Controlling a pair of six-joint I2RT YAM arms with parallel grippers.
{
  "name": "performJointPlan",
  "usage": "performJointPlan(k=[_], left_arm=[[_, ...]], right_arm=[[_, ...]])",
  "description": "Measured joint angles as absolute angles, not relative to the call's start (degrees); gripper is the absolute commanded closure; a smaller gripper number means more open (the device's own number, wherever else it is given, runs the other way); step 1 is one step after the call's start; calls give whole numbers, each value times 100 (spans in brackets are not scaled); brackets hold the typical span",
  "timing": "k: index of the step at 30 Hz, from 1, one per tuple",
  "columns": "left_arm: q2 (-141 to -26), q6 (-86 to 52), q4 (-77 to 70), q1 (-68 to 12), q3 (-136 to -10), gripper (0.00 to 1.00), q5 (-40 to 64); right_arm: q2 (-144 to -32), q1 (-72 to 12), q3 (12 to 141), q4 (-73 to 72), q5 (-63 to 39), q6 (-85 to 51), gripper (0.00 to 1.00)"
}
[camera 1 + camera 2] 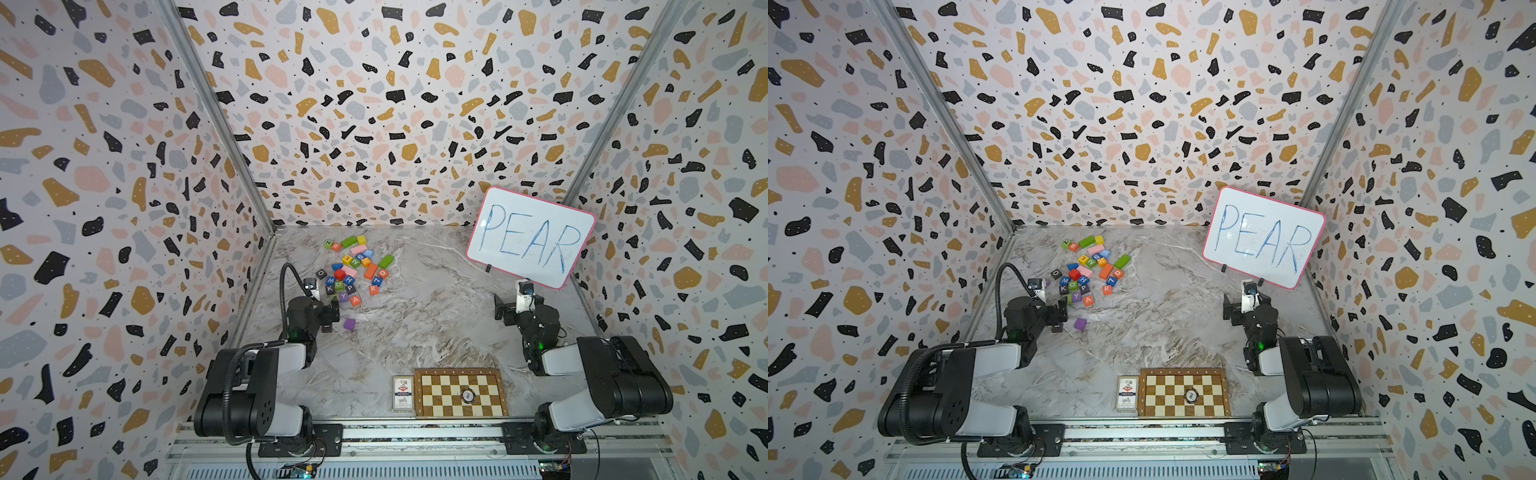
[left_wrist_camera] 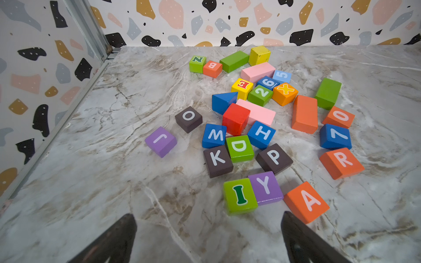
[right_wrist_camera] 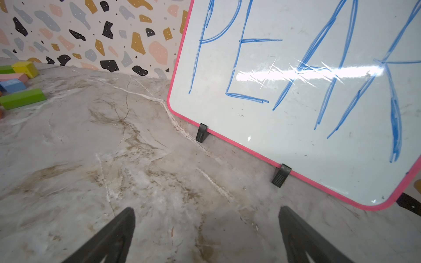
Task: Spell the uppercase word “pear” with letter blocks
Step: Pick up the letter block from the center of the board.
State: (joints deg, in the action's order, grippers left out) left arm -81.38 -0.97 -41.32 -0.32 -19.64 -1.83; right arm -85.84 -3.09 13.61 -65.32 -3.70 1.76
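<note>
My left gripper hangs with its jaws spread wide and nothing between them, low over bare table just short of the pile. The orange A block lies nearest, just beside one fingertip, apart as far as I can tell. Past it the blackish P block sits by the Y block, with free table on its open side. The orange R block is on the pile's outer fringe. The yellow E block is deep inside, hemmed by a blue wedge, a green 2 block and a pink brick — tight going. The side wall's metal rail runs along the table edge on the pile's left. My right gripper is spread and empty too, facing the whiteboard that reads PEAR. Only the top views show the plain purple cube beside the left gripper, the wide bare middle of the table, and the chessboard and card box at the near edge — the wrist views miss these.
</note>
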Motion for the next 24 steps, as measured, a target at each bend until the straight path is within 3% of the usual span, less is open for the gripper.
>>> performJointPlan(k=[5, 13, 18, 24], left_arm=[[-7697, -290, -3194, -152, -2228, 1, -829], [-6928, -1111, -731, -681, -4104, 1, -1863], [-7207, -1745, 779, -786, -5124, 1, -1951], [-8173, -2071, 2023, -779, -6184, 1, -1712]], right_arm=[[-8350, -574, 1590, -5804, 91, 183, 0], [-7627, -1826, 3903, -3000, 596, -537, 0], [-7736, -3275, 4313, -2311, 563, -755, 1], [-8801, -3409, 5181, -1592, -198, -1052, 0]])
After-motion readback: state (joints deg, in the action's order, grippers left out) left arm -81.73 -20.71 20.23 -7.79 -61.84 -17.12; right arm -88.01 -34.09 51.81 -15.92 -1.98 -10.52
